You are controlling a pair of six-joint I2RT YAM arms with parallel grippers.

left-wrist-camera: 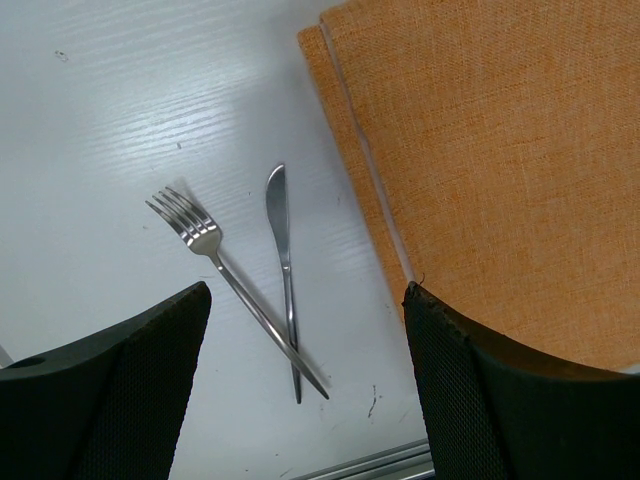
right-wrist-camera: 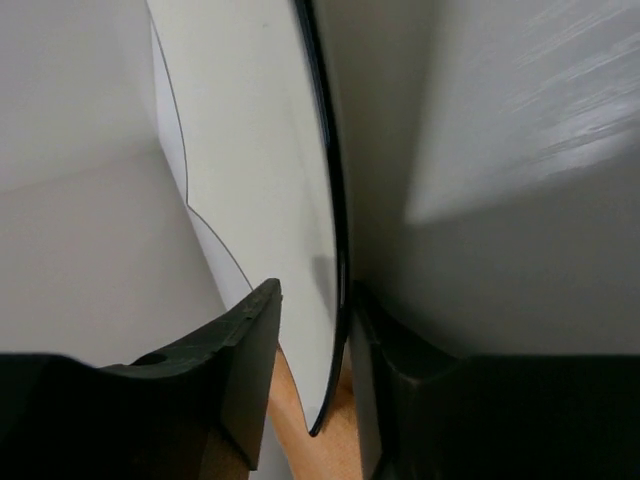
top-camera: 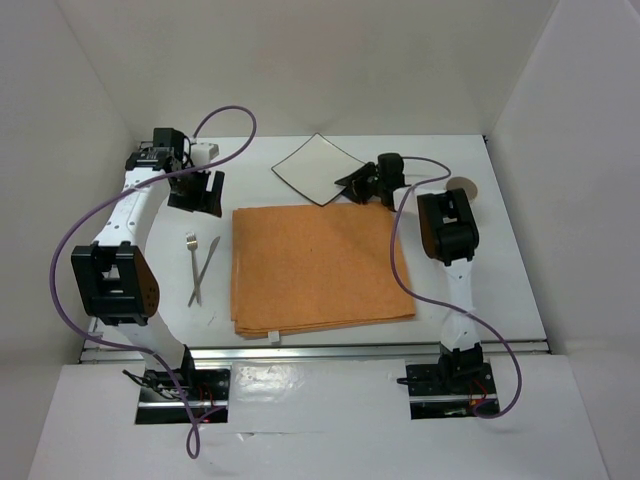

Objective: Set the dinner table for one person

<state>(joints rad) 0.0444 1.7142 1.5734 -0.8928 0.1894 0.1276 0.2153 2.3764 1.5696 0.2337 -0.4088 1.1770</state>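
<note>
Early stage. Dinner table (top-camera: pixel 500 260) fills the frame's middle; orange placemat (top-camera: pixel 315 265) is laid at centre. Square plate (top-camera: pixel 315 168) sits off the mat, upper centre. Fork (top-camera: pixel 193 255) and knife (top-camera: pixel 208 257) lie crossed to the mat's left. All three are unplaced.

Right gripper (top-camera: pixel 352 183) straddles the plate's rim; can't tell if it is clamped. Left gripper (top-camera: pixel 197 192) is released, upper left.

Count: one mat, one plate, one fork, one knife.

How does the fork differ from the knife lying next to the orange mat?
The fork ends in tines; the knife ends in a smooth rounded blade. The fork lies farther from the orange mat, the knife nearer it. Both are shiny silver metal, lie flat on the white table, and cross near their handle ends.
</note>
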